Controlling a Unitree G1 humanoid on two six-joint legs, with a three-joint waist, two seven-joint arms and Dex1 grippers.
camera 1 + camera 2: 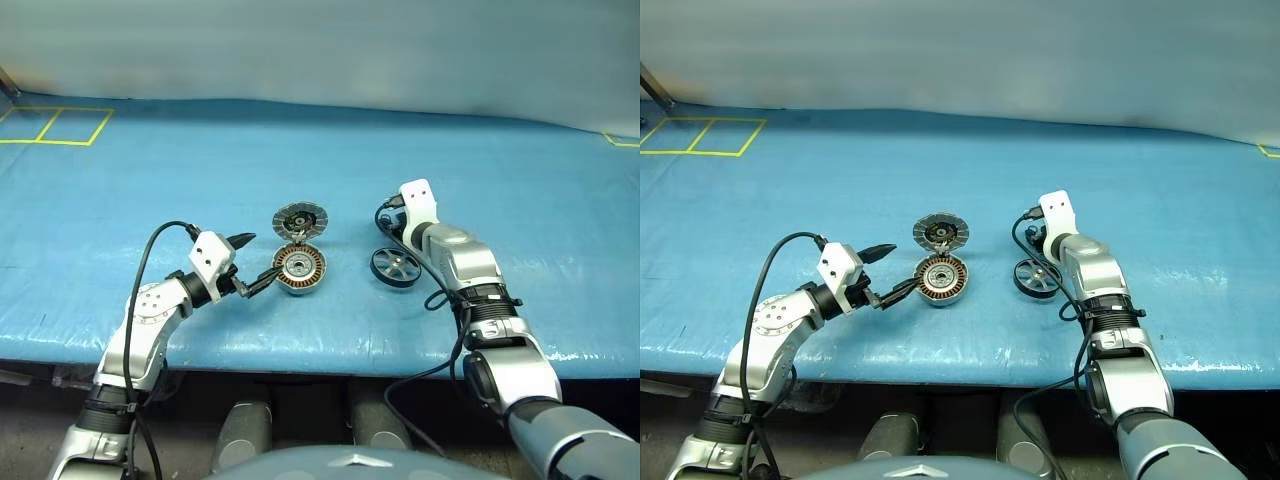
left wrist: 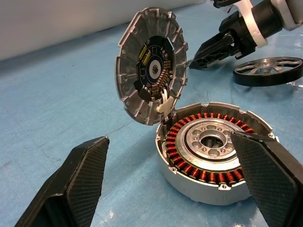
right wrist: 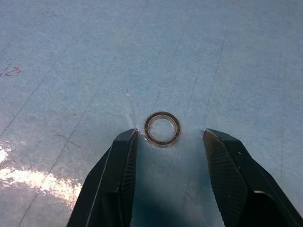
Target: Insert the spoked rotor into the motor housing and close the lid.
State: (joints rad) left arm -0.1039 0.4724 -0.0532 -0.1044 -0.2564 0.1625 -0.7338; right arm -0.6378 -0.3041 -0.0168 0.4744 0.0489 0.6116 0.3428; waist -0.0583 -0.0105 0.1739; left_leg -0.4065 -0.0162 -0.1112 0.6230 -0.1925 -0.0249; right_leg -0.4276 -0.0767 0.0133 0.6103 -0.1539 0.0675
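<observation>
Clearly, the spoked rotor (image 1: 396, 267) is not yet seated: it lies flat on the blue table cover (image 1: 200, 180) at about 3 o'clock from the motor housing (image 1: 299, 270), well apart from it and just beside the right arm. The housing stands open, copper windings exposed around the silver hub, and the lid (image 1: 300, 220) is tipped back on its hinge at the 12 o'clock edge.

The left gripper (image 1: 258, 262) is spread wide, with its 2 fingers flanking the housing and nothing pinched. The right gripper (image 3: 170, 142) is seen partly spread in the right wrist view, its 2 fingers straddling a thin dark ring (image 3: 162, 128) on the cover; one finger appears to be just at the ring's edge, and no firm pinch can be made out.

The rotor is judged to be rigid metal, light for its width, and smooth enough to slip. Because it lies flat, a pinch across the rim at 2 opposite points is suggested, or a finger hooked through a gap between spokes. The lid is likely stiff on its hinge, and is best pushed from its outer face.
</observation>
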